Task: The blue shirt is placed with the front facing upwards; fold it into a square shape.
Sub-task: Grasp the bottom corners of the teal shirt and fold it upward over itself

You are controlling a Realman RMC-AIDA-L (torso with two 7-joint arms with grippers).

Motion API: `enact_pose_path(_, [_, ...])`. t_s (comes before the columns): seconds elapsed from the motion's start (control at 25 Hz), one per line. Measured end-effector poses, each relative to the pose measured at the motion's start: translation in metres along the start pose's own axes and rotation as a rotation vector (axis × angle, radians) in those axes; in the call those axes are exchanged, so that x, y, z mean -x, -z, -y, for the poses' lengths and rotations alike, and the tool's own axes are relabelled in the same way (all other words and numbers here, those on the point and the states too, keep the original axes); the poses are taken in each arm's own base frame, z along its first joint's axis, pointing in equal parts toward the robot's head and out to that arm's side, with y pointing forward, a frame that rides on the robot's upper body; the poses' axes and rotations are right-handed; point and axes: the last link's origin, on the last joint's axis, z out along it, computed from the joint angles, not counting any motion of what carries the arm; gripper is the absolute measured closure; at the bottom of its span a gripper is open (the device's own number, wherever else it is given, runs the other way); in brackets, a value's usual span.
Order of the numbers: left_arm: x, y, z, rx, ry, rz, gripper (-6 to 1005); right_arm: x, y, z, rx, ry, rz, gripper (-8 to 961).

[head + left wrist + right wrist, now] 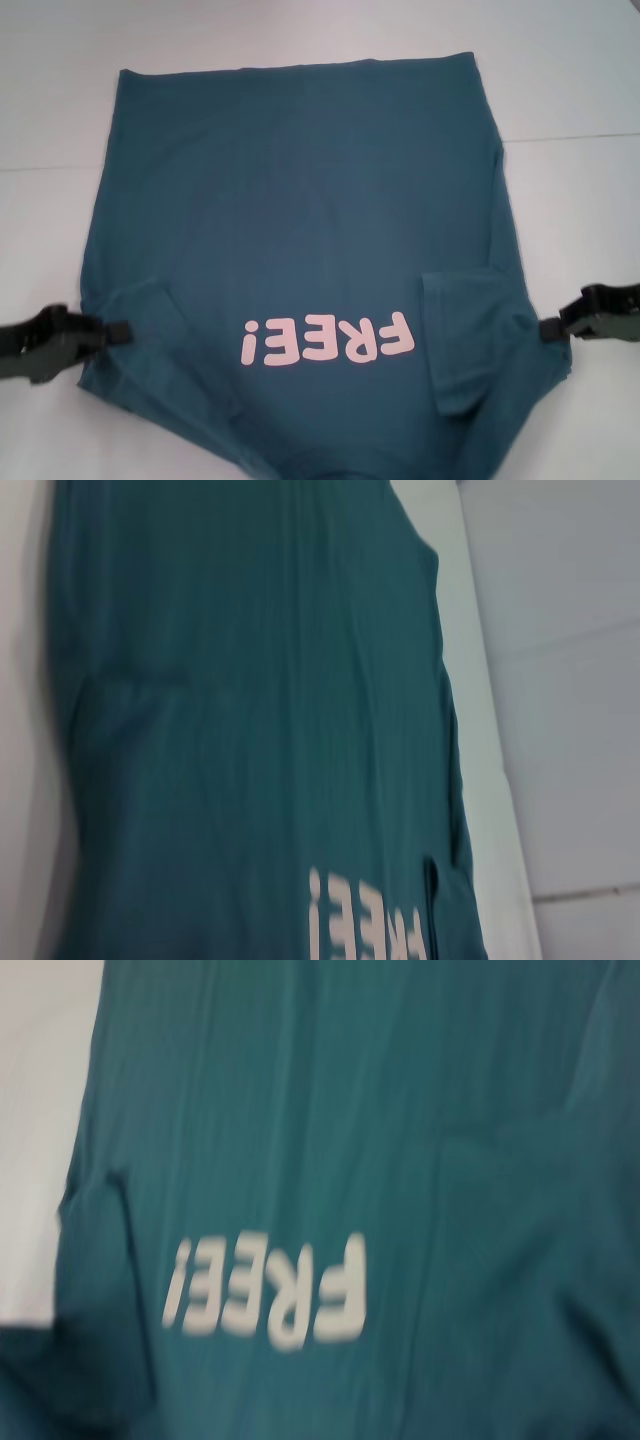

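Nearest the camera is the shirt's collar end, running off the bottom edge of the head view. The blue shirt (300, 220) fills mid-frame on the white table (580, 70), print up, both sleeves folded inward. The left gripper (118, 331) sits at its lower-left edge, the right gripper (548, 329) at lower right. Can't tell whether either set of fingers is pinching cloth or just touching. If one side slips, the fold probably goes crooked.
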Motion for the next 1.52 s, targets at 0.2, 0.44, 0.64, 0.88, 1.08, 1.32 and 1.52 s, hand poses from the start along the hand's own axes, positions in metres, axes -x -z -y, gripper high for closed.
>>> enact_pose_path(0.2, [-0.027,-0.017,-0.007,-0.046,0.0,-0.058,985,0.021,-0.01,-0.005,-0.037,-0.011,0.093,951])
enact_pose_path(0.44, [-0.056,-0.035,-0.013,-0.123,0.014,-0.145,985,0.047,-0.019,-0.017,-0.054,0.002,0.201,951])
enact_pose_path(0.64, [-0.076,-0.058,-0.026,-0.178,-0.039,-0.157,985,0.071,-0.023,-0.026,-0.083,-0.012,0.314,952])
enact_pose_path(0.88, [-0.098,-0.082,-0.044,-0.269,-0.143,-0.175,985,0.09,-0.035,-0.036,-0.12,0.024,0.369,953])
enact_pose_path(1.08, [-0.11,-0.09,-0.051,-0.337,-0.223,-0.21,985,0.106,-0.035,-0.04,-0.194,0.091,0.424,953])
enact_pose_path(1.32, [-0.123,-0.097,-0.059,-0.421,-0.365,-0.237,985,0.121,-0.036,-0.043,-0.28,0.18,0.484,952])
enact_pose_path(1.52, [-0.13,-0.106,-0.062,-0.497,-0.461,-0.279,985,0.131,-0.051,-0.046,-0.36,0.251,0.468,951])
